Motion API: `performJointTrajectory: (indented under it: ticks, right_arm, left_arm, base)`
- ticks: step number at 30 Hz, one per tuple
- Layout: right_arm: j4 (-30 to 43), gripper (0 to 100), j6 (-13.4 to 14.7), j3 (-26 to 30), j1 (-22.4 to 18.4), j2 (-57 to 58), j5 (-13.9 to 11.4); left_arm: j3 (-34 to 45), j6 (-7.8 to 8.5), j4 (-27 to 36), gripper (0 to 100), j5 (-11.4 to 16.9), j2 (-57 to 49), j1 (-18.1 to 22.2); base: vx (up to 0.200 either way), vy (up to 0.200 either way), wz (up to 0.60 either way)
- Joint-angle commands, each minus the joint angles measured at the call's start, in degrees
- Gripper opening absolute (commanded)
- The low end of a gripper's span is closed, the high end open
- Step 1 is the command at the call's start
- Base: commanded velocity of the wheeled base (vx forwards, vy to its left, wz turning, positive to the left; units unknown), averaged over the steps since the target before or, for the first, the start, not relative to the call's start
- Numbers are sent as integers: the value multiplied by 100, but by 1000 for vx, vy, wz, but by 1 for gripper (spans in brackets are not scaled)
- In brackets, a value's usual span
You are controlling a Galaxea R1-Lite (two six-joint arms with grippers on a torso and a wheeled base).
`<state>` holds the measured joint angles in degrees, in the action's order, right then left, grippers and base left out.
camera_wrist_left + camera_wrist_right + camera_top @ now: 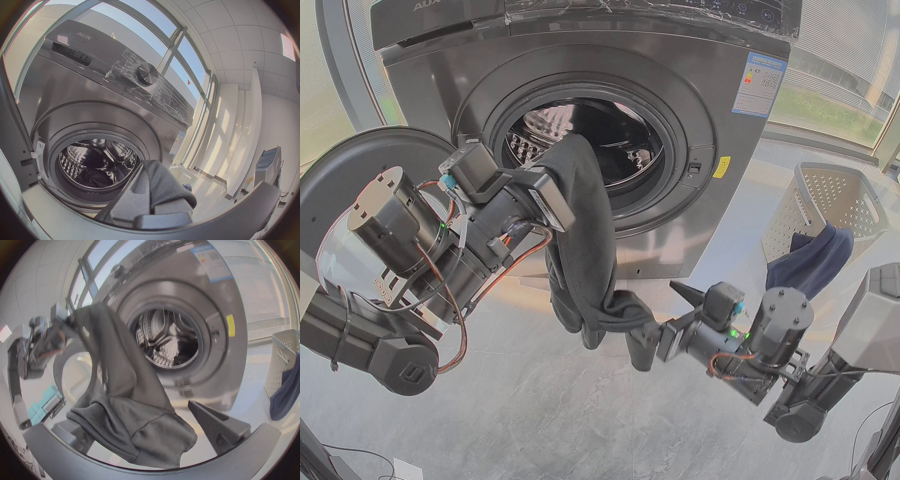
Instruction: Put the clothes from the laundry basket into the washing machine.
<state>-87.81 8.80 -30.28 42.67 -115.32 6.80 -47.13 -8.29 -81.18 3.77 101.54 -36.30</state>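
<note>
Before washing machine (700, 125) rim, dark garment (584, 237)

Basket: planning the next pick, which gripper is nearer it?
Right. The right gripper is low, short of the basket; the left gripper holds a garment at the washer opening, farther off.

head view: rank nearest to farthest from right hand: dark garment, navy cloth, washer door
1. dark garment, draped over the right hand.
2. navy cloth, hanging from the basket, to its right.
3. washer door, open, far left.
</note>
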Motion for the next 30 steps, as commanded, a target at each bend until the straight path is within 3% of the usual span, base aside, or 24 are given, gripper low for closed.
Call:
performJointTrajectory:
  ticks: [1, 3, 8, 15, 21, 28, 30]
  right_arm:
    - [-43, 100, -63, 1209, 181, -403, -56]
    - [-43, 100, -63, 1508, 189, -421, -179]
    - [-52, 100, -72, 1666, 251, -421, -320]
    - [-52, 100, -63, 1182, 181, -412, -311]
    - [-43, 100, -63, -391, -136, -878, -285]
    - [-35, 100, -89, -1454, -303, -1423, -302]
    - [9, 100, -239, -2026, -426, -1686, -337]
  left_arm:
    - [-51, 3, 5, 0, 1, -64, 0]
    - [-60, 12, 14, 0, 10, -72, 18]
    - [-183, 3, 49, 0, 10, -64, 44]
    - [-191, 3, 49, 0, 36, -55, 36]
    - [-165, -59, 49, 0, 107, -90, -167]
    - [-165, -129, 49, 0, 115, -169, -298]
    - [-147, -138, 58, 0, 115, -266, -386]
  base:
    - [0, 0, 0]
    - [0, 0, 0]
    - [0, 0, 0]
    - [0, 0, 0]
    - [0, 0, 0]
    - [0, 0, 0]
    - [0, 0, 0]
